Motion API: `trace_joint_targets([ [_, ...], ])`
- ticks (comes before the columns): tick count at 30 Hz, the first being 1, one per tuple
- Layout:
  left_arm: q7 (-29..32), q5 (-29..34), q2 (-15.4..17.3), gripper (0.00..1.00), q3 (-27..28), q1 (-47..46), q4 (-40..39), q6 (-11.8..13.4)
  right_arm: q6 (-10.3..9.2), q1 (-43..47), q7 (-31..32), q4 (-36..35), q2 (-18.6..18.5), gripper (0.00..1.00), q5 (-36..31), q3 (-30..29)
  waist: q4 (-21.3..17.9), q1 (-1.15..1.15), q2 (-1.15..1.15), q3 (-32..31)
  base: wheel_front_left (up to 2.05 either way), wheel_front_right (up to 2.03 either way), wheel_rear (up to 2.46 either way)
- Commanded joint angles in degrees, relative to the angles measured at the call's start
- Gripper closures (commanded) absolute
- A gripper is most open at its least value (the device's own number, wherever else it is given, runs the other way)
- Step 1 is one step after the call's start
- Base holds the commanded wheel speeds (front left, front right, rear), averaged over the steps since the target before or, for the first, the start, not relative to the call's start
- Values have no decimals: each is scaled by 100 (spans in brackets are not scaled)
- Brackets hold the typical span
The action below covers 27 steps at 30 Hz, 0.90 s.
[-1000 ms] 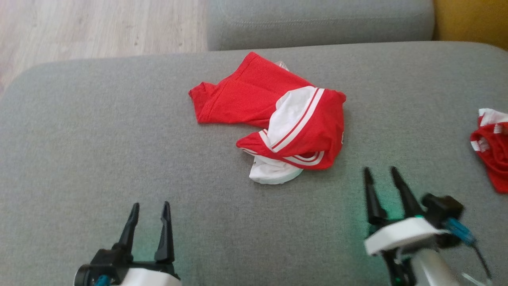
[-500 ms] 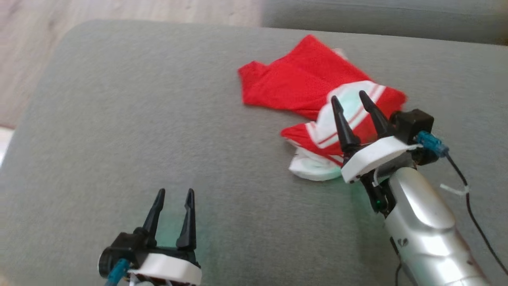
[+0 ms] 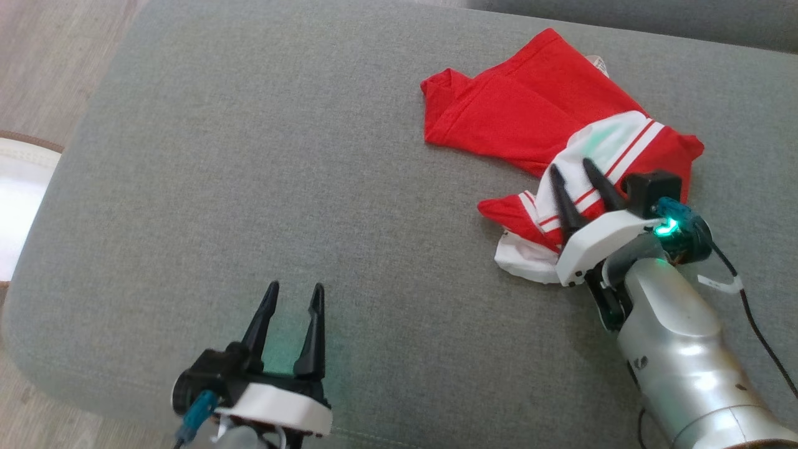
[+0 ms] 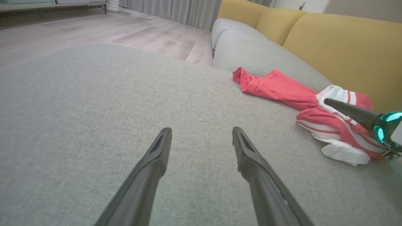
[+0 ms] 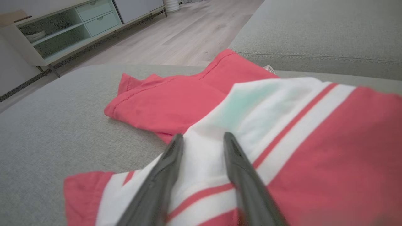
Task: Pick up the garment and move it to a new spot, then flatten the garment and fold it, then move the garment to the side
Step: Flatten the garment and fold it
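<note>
The garment [image 3: 530,112] lies crumpled on the grey sofa seat [image 3: 249,156], red with a white striped panel facing up; it also shows in the left wrist view [image 4: 276,89] and the right wrist view [image 5: 176,100]. My right gripper [image 3: 570,166] rests over its near right part. Its two fingers stand apart on the white panel [image 5: 203,136], with white fabric showing between them. A green glow from the gripper's light falls on that panel. My left gripper [image 3: 296,287] hovers open over bare cushion near the front edge, well left of the garment, with nothing between its fingers [image 4: 201,130].
The seat's rounded left edge drops to wooden floor [image 3: 56,56], where a pale round object [image 3: 19,206] sits. A second grey cushion [image 3: 623,19] lies behind. Yellow backrests [image 4: 329,47] rise at the right. A low cabinet [image 5: 62,28] stands across the room.
The head camera has swung, shifting the whole picture. My right gripper has reached forward from bare cushion onto the garment's white panel, and its fingers have narrowed a little. The left gripper stays open.
</note>
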Motion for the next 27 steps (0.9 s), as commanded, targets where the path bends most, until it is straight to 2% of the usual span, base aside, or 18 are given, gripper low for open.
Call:
trace_joint_targets([
  [1,-30,-38,4,0,135,-209,-139,14,-4,-171,-55,-45,49,100,-52,64,-1,-1,0,5,0,0,0],
  [6,-30,-65,4,0,86,-280,-137,41,-4,-247,-169,1,49,100,-85,27,-23,-1,0,-33,0,0,0],
  [11,-30,-57,4,0,96,-234,-100,31,-4,-310,-231,-278,49,100,77,97,-42,-1,0,-151,0,0,0],
  [13,-30,-55,4,0,94,-207,-96,18,-4,-359,-236,-675,49,100,287,249,-29,-1,0,-203,0,0,0],
  [14,-30,-58,4,0,95,-173,-100,0,-4,-424,-237,-1203,49,100,541,538,3,-1,0,-265,0,0,0],
  [17,-30,-49,4,0,85,-126,-92,-18,-4,-637,-238,-2165,49,100,992,1038,119,-1,0,-369,0,0,0],
  [19,-30,-76,4,0,91,-85,-96,-16,-4,-815,-239,-2844,49,100,1236,1197,223,-1,0,-442,0,0,0],
  [23,-30,-71,4,0,116,33,-86,-36,-4,-1046,-239,-3822,49,100,1570,764,371,-1,0,-572,0,0,0],
  [27,-30,-37,4,0,232,152,-96,-40,-4,-867,-239,-3891,49,100,1358,86,362,-1,0,-590,0,0,0],
])
